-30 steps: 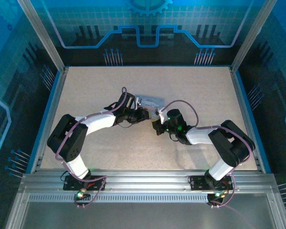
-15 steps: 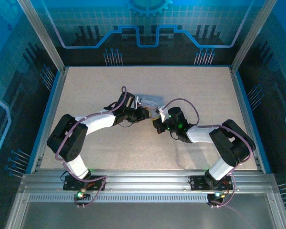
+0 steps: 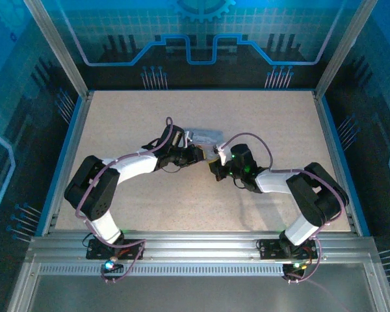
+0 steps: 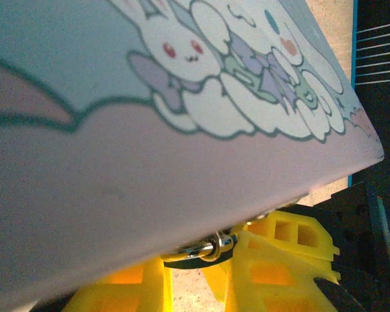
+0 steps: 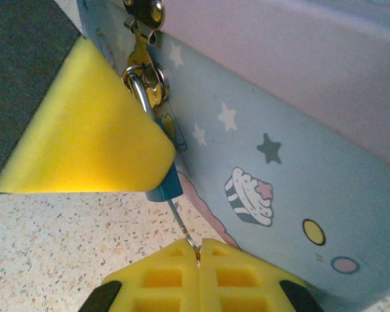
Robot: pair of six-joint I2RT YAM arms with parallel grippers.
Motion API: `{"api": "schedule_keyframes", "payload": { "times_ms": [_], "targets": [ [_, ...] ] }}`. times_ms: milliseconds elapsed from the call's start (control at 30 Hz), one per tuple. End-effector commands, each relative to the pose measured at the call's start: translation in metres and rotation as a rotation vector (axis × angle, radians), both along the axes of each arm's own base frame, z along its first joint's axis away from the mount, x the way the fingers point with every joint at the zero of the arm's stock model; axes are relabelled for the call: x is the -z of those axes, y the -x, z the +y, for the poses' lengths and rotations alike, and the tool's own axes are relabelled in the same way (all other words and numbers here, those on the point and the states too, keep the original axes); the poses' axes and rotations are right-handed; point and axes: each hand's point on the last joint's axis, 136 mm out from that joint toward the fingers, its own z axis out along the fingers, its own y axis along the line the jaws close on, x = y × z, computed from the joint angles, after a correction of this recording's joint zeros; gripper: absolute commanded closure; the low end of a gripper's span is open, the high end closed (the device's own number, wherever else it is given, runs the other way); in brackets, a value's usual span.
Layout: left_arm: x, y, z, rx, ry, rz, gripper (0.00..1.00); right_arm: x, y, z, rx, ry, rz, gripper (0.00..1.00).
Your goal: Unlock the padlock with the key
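Yellow-padded left gripper [image 4: 194,268] straddled the metal hasp [image 4: 211,247] under the lavender tin box [image 4: 182,162], its hold impossible to tell, small blue padlock [image 5: 165,186] hung from the hasp against the box side, thin key [image 5: 181,223] ran from its underside, right gripper [image 5: 199,257] pinched closed on the key above the speckled surface [image 5: 52,247]

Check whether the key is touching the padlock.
Touching. The right wrist view shows the key, pinched between the right fingers, running straight into the underside of the padlock with no gap.

Robotics lab cell; aluminium frame [image 3: 60,55] and blue circuit-print panels [image 3: 260,29] enclose the jaws on all sides; speckled table [image 3: 279,123] beneath them.
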Motion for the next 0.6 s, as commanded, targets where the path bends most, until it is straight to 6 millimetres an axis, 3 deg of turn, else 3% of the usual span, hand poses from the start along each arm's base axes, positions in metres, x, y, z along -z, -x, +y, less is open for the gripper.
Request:
{"api": "schedule_keyframes", "payload": {
  "times_ms": [0,567],
  "targets": [
    [-0.011,0.014,-0.018,0.084,0.058,0.030,0.86,-0.036,-0.031,-0.005,0.060,-0.039,-0.116,1.00],
    [-0.011,0.016,-0.017,0.081,0.063,0.033,0.86,-0.033,-0.033,0.015,0.020,-0.080,-0.100,1.00]
  ]
}}
